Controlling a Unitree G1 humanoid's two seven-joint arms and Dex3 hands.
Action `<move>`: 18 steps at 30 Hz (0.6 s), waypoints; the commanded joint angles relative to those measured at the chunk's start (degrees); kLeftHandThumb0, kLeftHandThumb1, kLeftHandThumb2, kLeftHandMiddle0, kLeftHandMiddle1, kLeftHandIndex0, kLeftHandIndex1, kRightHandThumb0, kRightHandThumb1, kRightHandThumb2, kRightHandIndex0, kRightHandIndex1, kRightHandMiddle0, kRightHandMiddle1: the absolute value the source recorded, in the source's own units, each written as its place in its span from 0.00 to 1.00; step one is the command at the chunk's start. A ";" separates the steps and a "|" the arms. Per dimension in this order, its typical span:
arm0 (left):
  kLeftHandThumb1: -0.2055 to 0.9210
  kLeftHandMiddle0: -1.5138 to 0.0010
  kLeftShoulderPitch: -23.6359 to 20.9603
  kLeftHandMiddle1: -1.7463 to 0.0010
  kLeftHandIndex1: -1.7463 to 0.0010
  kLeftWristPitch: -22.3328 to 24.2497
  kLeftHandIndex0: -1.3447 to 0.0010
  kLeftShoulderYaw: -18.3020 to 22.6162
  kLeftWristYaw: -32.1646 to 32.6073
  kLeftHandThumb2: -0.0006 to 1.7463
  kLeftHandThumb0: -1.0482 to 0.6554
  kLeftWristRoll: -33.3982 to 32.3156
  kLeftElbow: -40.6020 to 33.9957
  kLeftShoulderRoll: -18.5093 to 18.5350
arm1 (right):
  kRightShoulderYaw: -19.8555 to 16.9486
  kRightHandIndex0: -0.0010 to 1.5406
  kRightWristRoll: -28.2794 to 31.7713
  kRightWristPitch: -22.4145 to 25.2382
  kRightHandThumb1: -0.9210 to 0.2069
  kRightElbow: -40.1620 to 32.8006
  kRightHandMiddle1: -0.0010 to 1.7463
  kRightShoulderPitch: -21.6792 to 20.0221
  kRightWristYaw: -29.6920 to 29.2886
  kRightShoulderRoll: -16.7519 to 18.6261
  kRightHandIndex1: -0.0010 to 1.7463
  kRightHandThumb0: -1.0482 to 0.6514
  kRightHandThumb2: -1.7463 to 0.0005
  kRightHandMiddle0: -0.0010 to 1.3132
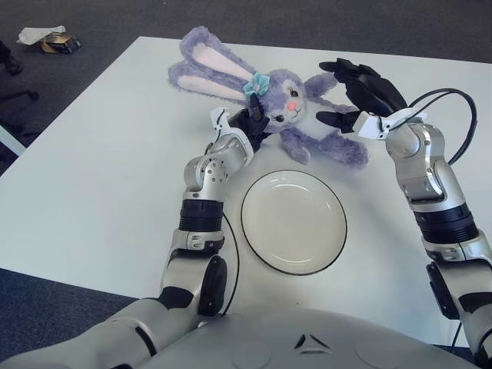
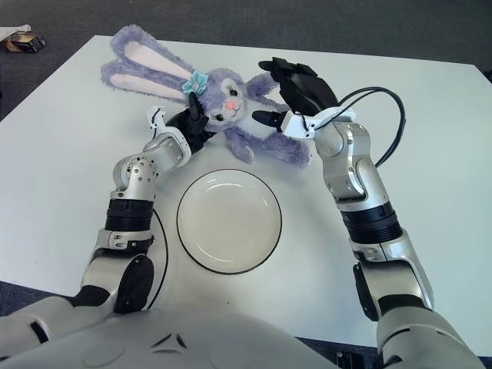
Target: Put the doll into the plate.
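Nearest to me on the white counter (image 1: 92,192) sits the plate (image 1: 294,221), empty, with nothing touching its rim. I take that as my landmark.

Just beyond the plate's far-left edge is my left hand (image 1: 250,123), its dark fingers pressed in against the side of the doll's head. I cannot tell whether they have actually closed on any plush or only lean against it.

Beyond the plate's far rim lies the doll (image 1: 288,104), a purple long-eared rabbit, flat on the counter. Its ears trail away to the far left of the plate and its legs reach toward the far right. It is entirely outside the plate, though its nearest leg comes close to the rim.

At the far right of the plate, my right hand (image 2: 298,94) hovers over the doll's body with fingers spread, gripping nothing.

My reading is that I am at the grasping stage, with the transfer not yet begun. Next I would bring the right hand down onto the torso and close it, and firm up the left at the head. Then both hands can lift together and carry the doll toward me over the plate. The plush is soft and floppy, so a one-sided grip would likely let it sag or drag.
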 commanded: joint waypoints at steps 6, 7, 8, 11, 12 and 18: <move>0.72 0.97 0.21 0.14 0.02 0.67 1.00 0.00 1.31 0.58 0.24 2.14 4.23 -3.11 | -1.33 0.00 0.82 -1.44 0.00 -1.59 0.26 0.98 0.11 -0.96 0.26 0.00 0.58 0.00; 0.72 0.97 0.19 0.14 0.03 0.46 1.00 -0.08 1.17 0.58 0.24 2.17 4.43 -3.09 | -1.23 0.00 1.00 -1.27 0.00 -1.72 0.26 1.09 0.47 -0.83 0.26 0.00 0.58 0.00; 0.72 0.98 0.16 0.15 0.05 0.31 1.00 -0.13 1.10 0.58 0.24 2.18 4.59 -3.07 | -1.16 0.00 1.12 -1.16 0.00 -1.78 0.26 1.14 0.68 -0.76 0.25 0.00 0.58 0.00; 0.73 0.98 0.03 0.17 0.14 -0.08 1.00 -0.27 0.91 0.57 0.24 2.16 5.10 -2.98 | -0.69 0.00 1.40 -0.75 0.00 -1.82 0.24 1.16 1.58 -0.60 0.22 0.00 0.58 0.00; 0.74 0.98 -0.01 0.18 0.17 -0.23 1.00 -0.31 0.86 0.57 0.23 2.17 5.29 -2.98 | -0.53 0.00 1.41 -0.58 0.00 -1.79 0.23 1.16 1.88 -0.56 0.21 0.00 0.58 0.00; 0.77 0.99 -0.24 0.24 0.25 -0.64 1.00 -0.60 1.02 0.54 0.22 2.34 5.90 -3.03 | 0.14 0.00 1.75 1.00 0.00 -1.56 0.19 0.95 4.57 -0.25 0.16 0.00 0.60 0.00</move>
